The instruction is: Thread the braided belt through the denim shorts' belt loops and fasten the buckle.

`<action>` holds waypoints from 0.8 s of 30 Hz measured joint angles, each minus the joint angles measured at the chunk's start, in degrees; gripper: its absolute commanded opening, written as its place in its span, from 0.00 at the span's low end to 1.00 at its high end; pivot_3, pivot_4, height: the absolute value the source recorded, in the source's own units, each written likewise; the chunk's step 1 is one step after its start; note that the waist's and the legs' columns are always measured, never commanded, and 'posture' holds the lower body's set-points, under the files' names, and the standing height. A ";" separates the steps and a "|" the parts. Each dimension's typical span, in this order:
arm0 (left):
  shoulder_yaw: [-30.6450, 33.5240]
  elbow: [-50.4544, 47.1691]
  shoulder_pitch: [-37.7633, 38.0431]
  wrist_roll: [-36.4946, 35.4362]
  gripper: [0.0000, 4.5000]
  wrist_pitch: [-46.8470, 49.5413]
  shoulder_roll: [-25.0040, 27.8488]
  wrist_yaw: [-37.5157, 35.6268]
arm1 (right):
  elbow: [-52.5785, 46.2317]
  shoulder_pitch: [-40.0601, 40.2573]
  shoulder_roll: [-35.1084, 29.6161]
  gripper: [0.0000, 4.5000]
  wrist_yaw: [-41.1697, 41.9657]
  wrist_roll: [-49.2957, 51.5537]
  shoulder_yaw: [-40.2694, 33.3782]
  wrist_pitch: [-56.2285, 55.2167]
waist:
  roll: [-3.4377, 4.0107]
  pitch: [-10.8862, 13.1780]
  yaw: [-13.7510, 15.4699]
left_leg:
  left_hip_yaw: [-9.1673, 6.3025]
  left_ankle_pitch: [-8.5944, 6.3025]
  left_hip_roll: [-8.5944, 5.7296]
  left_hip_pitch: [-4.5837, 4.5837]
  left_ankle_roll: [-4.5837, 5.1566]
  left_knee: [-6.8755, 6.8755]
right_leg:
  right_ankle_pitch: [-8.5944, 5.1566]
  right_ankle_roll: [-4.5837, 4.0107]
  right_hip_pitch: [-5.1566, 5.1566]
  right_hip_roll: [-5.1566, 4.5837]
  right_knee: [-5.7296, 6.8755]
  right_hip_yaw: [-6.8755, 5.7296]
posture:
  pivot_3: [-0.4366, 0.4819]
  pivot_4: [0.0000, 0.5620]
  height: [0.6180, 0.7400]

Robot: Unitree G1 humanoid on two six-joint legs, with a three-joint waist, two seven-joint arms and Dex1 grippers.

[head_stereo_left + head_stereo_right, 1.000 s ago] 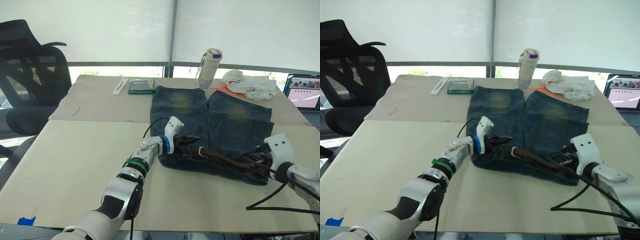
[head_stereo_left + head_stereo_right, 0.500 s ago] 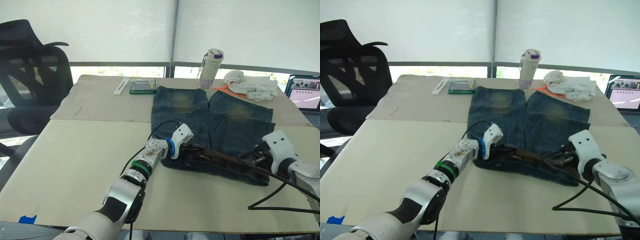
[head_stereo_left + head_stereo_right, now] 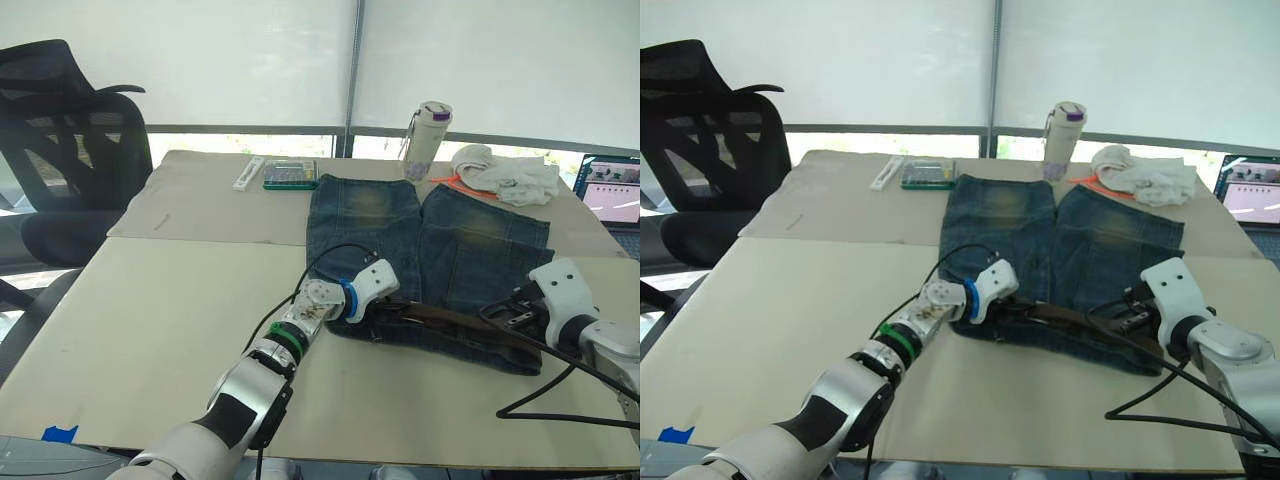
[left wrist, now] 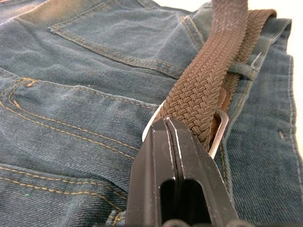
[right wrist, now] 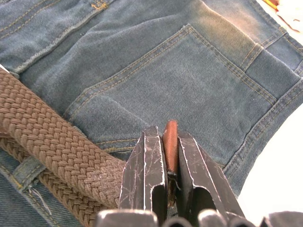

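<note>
- the small silver rectangular metal buckle (image 4: 218, 130) is mostly covered by the dark brown braided belt (image 4: 208, 90).
- the grey laptop (image 3: 610, 190) is cut off by the frame edge.

Light: bright daylight through the white blinds (image 3: 250, 60) behind the table (image 3: 150, 300).
Shadows: soft, faint.
Glare: blinds washed out.
Focus: wrist views sharp.

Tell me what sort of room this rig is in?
Probably an office or lab: a black office chair beside the table, an open laptop at its far corner, and roller blinds over wide windows.
</note>
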 measured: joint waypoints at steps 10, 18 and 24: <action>-0.66 0.02 0.25 -1.76 0.00 6.88 -0.12 -5.83 | -1.61 -0.36 0.52 0.00 -0.28 0.09 -2.01 1.44 | -0.25 -0.56 0.01 | -0.14 -0.11 0.05 0.34 0.11 -0.17 | 0.04 0.00 0.33 -0.02 -0.60 -0.15 | 0.48 0.27 0.97; -0.85 0.82 -0.23 -1.48 0.00 6.92 -0.16 6.81 | -3.12 -0.34 1.22 0.00 -0.21 0.22 -1.99 1.46 | -0.81 -0.88 -0.96 | 0.04 0.02 0.05 0.46 0.20 -0.10 | 0.22 0.18 0.28 -0.55 -0.66 -0.10 | 0.48 0.27 0.97; 5.13 1.81 -0.15 -6.68 0.00 10.87 -0.13 1.61 | -3.06 -0.53 1.20 0.00 -0.21 0.19 -2.10 2.11 | -0.63 -0.93 -1.04 | 0.07 0.06 0.01 0.22 0.24 -0.16 | 0.41 0.20 0.00 -0.55 -0.65 -0.17 | 0.48 0.27 0.97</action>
